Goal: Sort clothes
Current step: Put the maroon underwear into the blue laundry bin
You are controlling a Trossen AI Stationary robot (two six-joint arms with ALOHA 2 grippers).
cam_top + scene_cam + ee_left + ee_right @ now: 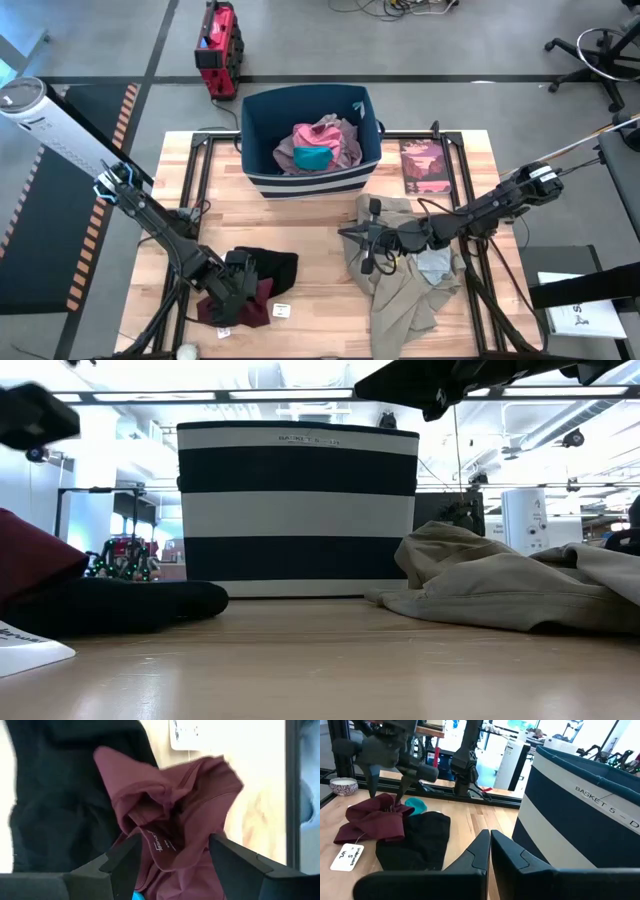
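Observation:
A maroon piece (170, 805) lies bunched on a black piece (60, 795) near the table's front left; a teal bit (415, 805) shows beside them. My left gripper (172, 865) points down over the maroon piece (262, 295), open, one finger on either side of its raised folds. My right gripper (489, 840) is shut and level, holding nothing, above the khaki trousers (405, 275), which lie spread at the front right with a pale grey piece (435, 265) on them. The navy striped bin (310, 110) holds a mauve-pink shirt (330, 140) and a teal piece (312, 157). My left gripper comes at the maroon piece from above, its fingers (125, 862) flanking the bunched folds (165, 845). I cannot tell whether they touch the cloth. The maroon piece rests on the black piece and the table.
A reddish book (425, 165) lies right of the bin. A white tag (282, 311) lies on the wood by the maroon piece. Bare wood shows between the two heaps (320, 290). The bin stands at the table's far middle (297, 510).

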